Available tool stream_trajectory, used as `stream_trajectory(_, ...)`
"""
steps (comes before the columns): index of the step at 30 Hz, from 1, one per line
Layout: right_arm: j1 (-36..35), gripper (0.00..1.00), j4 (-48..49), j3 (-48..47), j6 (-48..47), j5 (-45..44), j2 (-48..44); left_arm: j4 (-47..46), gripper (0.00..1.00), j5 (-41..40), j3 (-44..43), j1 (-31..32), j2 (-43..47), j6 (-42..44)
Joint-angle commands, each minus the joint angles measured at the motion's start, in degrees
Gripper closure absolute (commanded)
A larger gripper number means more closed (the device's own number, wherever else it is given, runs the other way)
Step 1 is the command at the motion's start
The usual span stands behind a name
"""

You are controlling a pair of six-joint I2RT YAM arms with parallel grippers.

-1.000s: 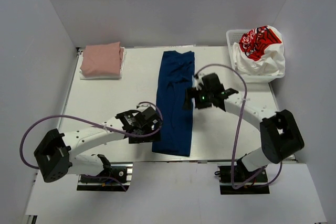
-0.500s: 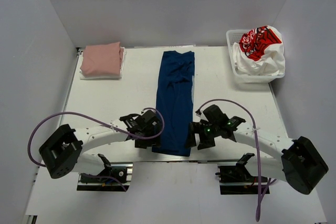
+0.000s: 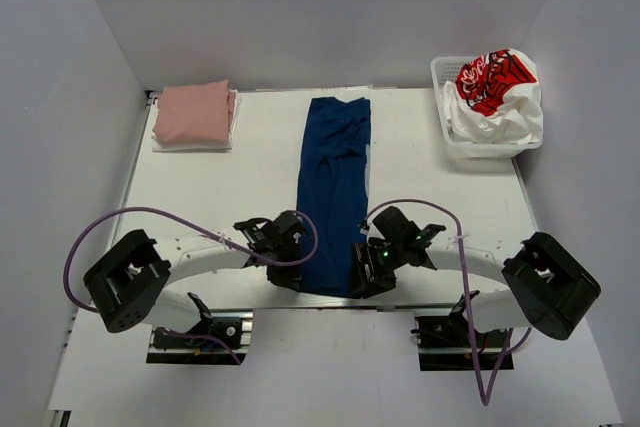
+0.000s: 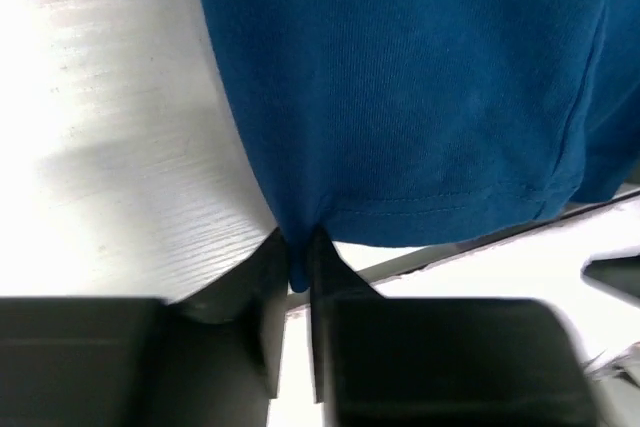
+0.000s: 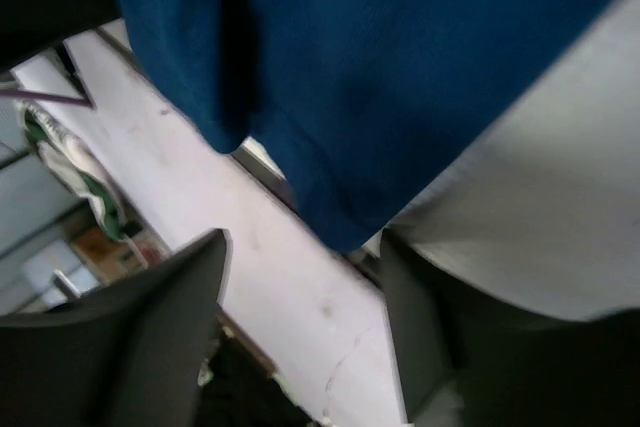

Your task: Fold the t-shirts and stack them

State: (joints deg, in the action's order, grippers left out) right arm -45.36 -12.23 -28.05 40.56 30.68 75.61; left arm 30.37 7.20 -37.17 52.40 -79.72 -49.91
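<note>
Closing in since a second ago, left gripper (image 3: 289, 277) and right gripper (image 3: 361, 283) flank the bottom hem of the navy t-shirt (image 3: 335, 182), its length running top to bottom mid-frame. The basket (image 3: 438, 72), upper right, holds white t-shirts (image 3: 505, 112); a pink t-shirt (image 3: 192, 112) lies folded upper left.

Left wrist: the fingers pinch the hem corner.

Right wrist: the fingers are spread wide, cloth between them, ungripped.

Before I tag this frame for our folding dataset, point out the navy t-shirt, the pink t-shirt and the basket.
navy t-shirt (image 3: 335, 187): top external view, middle of the strip.
pink t-shirt (image 3: 193, 113): top external view, centre of folded top.
basket (image 3: 438, 69): top external view, left rim.
</note>
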Motion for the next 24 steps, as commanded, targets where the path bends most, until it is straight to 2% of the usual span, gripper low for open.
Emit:
stream_trajectory(1, -0.8, 0.36, 1.1, 0.5, 0.0, -2.4, 1.9, 2.2, 0.80, -0.5, 3.3, 0.1, 0.1, 1.0)
stream_trajectory(3, -1.1, 0.47, 1.2, 0.1, -0.1, -3.3, 2.6, 1.4, 0.88, 0.3, 3.3, 0.1, 0.6, 1.0)
stream_trajectory(4, -1.1, 0.55, 1.1, 0.1, -0.4, -4.5, 3.0, 1.4, 0.92, 0.3, 3.9, 0.1, 0.6, 1.0)
stream_trajectory(6, -1.1, 0.64, 1.0, 0.5, -0.6, -5.3, 4.0, 1.4, 1.00, 0.3, 3.9, 0.1, 0.6, 1.0)
stream_trajectory(9, -1.3, 0.87, 3.3, 1.9, -0.2, -5.0, 3.9, 1.4, 1.00, -0.3, 3.9, 0.7, 1.2, 1.0)
stream_trajectory(10, -1.2, 1.00, 3.0, 2.0, 0.0, -5.4, 4.0, 1.4, 1.00, -0.3, 3.9, 0.7, 1.2, 1.0)
stream_trajectory(17, -4.5, 1.00, 0.5, 0.4, -1.9, -5.4, 0.0, 2.7, 1.00, 0.8, 3.9, 1.2, 4.9, 1.0)
stream_trajectory(20, -5.8, 1.00, -3.1, -1.6, -3.2, -9.6, -3.6, 2.0, 1.00, -0.1, 3.9, 1.2, 6.5, 1.0)
stream_trajectory(24, -5.7, 1.00, -3.6, -5.2, -4.8, -16.6, -6.6, 5.0, 1.00, -4.5, -2.6, 1.2, 6.5, 1.6)
